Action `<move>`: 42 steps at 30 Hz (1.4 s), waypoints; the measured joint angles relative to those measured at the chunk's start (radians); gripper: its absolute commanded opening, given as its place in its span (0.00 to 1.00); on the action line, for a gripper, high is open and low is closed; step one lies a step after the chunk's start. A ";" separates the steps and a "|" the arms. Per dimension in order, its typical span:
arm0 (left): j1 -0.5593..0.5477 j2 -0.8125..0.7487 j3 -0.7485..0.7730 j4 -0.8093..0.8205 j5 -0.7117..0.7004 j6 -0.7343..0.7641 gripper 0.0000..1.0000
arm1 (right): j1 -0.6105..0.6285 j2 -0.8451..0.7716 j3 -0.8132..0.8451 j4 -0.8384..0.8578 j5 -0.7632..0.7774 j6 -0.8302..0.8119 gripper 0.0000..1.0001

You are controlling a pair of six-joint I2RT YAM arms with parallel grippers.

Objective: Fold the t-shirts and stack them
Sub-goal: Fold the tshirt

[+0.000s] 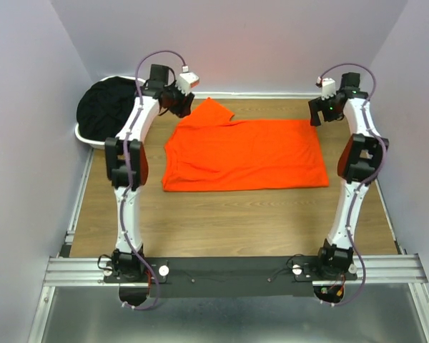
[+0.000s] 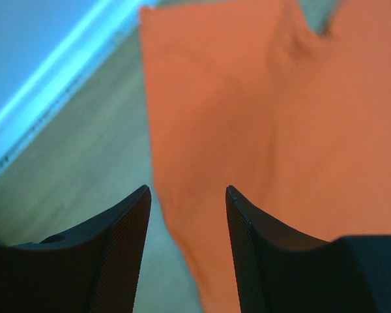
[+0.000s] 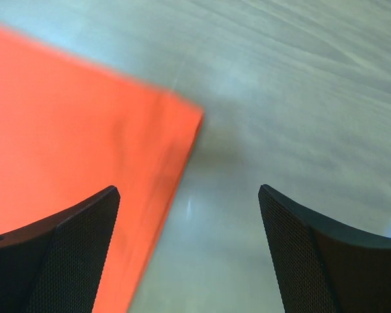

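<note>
Wood-grain table (image 1: 222, 221) fills about a third of the top view. Orange t-shirt (image 1: 247, 153) is next biggest. It lies flat on the far-middle part of the table, long side running left-right, in a rough rectangle w/ one sleeve poking out at its far left corner. Black t-shirts (image 1: 107, 107) are heaped in a white basket (image 1: 84, 136) at the table's far left corner, apart from the orange one.

Left arm (image 1: 129, 171) & right arm (image 1: 357, 161) reach from the near edge up either side of the orange shirt.

Left gripper (image 1: 180, 103) hangs over the sleeve at the far left. Wrist cam shows its fingers (image 2: 120, 248) parted, nothing betw. them, and the shirt's edge runs under the gap.

Right gripper (image 1: 317, 113) is by the shirt's far right corner, released & spread wide. One finger (image 3: 65, 254) is over orange cloth, the other over bare wood, and the corner lies below the gap.

Both wrist views are blurred, but the fingertips are clear of the cloth.
</note>
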 measured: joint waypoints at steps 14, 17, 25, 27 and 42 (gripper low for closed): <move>-0.048 -0.731 -0.904 -0.277 -0.072 0.417 0.53 | -0.017 -0.541 -0.519 -0.399 -0.036 -0.333 0.61; -0.103 -0.705 -0.951 -0.253 -0.123 0.404 0.52 | -0.005 -0.496 -0.604 -0.402 -0.029 -0.330 0.58; -0.197 -0.615 -0.950 -0.115 -0.246 0.359 0.50 | 0.046 -0.470 -0.698 -0.331 0.023 -0.298 0.53; -0.198 -0.583 -0.963 -0.082 -0.274 0.359 0.50 | 0.055 -0.465 -0.738 -0.296 0.045 -0.294 0.52; -0.243 -0.694 -1.240 0.076 -0.355 0.409 0.50 | 0.076 -0.606 -1.017 -0.086 0.169 -0.348 0.51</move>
